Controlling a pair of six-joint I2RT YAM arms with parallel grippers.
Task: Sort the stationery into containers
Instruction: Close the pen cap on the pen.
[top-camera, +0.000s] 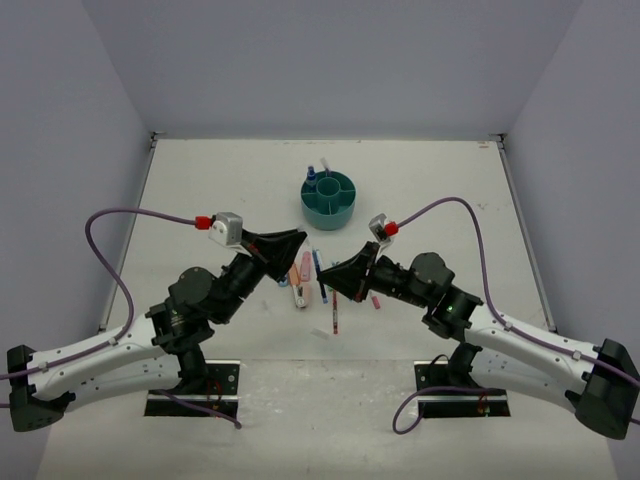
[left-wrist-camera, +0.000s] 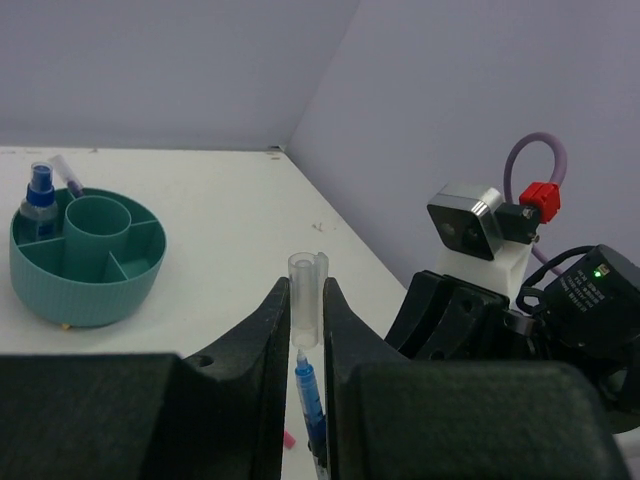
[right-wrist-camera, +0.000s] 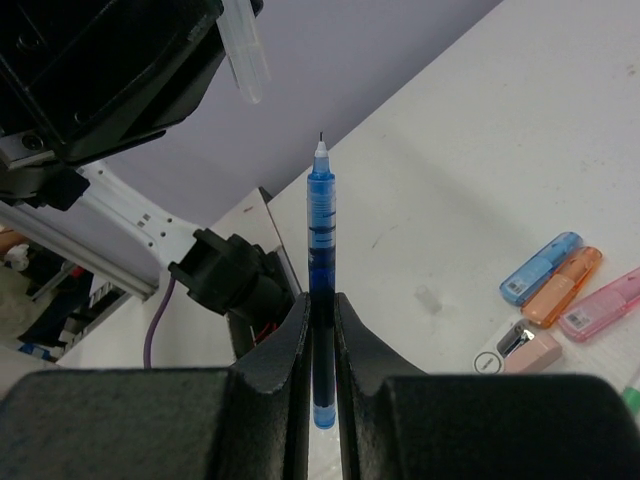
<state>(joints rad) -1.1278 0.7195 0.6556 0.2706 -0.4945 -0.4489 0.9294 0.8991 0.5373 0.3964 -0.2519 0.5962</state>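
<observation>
My left gripper (left-wrist-camera: 306, 292) is shut on a clear pen cap (left-wrist-camera: 307, 270), which stands upright between its fingers. My right gripper (right-wrist-camera: 320, 300) is shut on an uncapped blue pen (right-wrist-camera: 320, 220), tip pointing up at that cap (right-wrist-camera: 245, 55). In the left wrist view the pen's tip (left-wrist-camera: 304, 375) sits just under the cap's mouth, apart from it. Both grippers (top-camera: 298, 240) (top-camera: 324, 272) meet above the table's middle. The teal organiser (top-camera: 330, 198) stands behind them, with a blue spray bottle (left-wrist-camera: 40, 195) in one compartment.
Loose stationery lies under the grippers: blue (right-wrist-camera: 540, 268), orange (right-wrist-camera: 565, 285) and pink (right-wrist-camera: 605, 303) markers side by side, a small eraser-like piece (right-wrist-camera: 530, 350), and a red-tipped pen (top-camera: 334, 315). Grey walls enclose the table's far and side edges.
</observation>
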